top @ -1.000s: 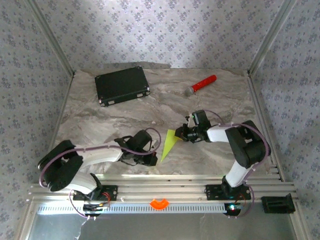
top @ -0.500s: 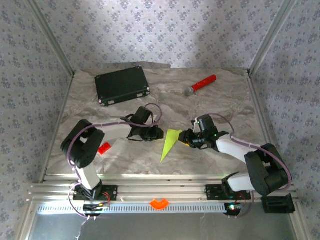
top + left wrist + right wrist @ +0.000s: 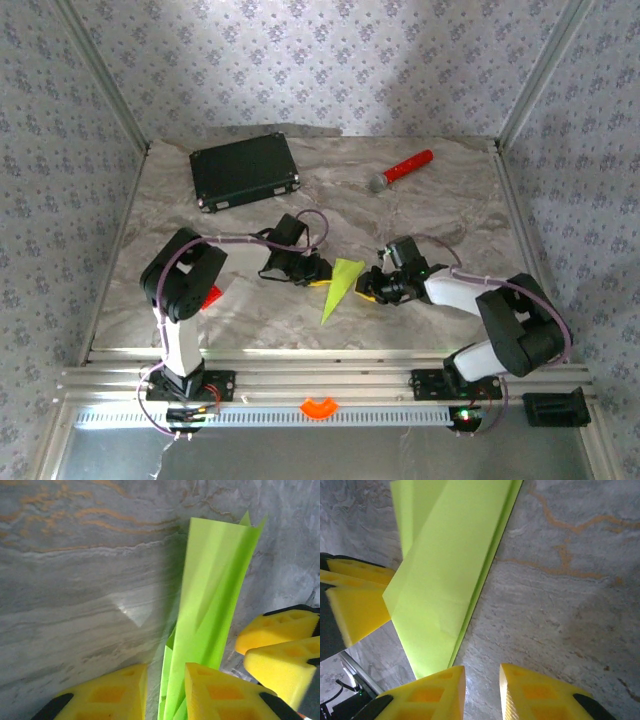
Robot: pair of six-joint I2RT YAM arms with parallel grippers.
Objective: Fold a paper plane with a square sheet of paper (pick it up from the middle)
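Most of the folding looks done, I reckon: the plane is a slim creased dart, one end sitting between the slightly parted pads of my left claw, right claw narrowly spread and empty just beside it, so maybe only wings left.

the grey-veined marble table carries a black case at about 11 o'clock, a red-handled microphone at about 1 o'clock, a small red block near 8 o'clock, and the lime paper plane near its middle, tip toward 7 o'clock.
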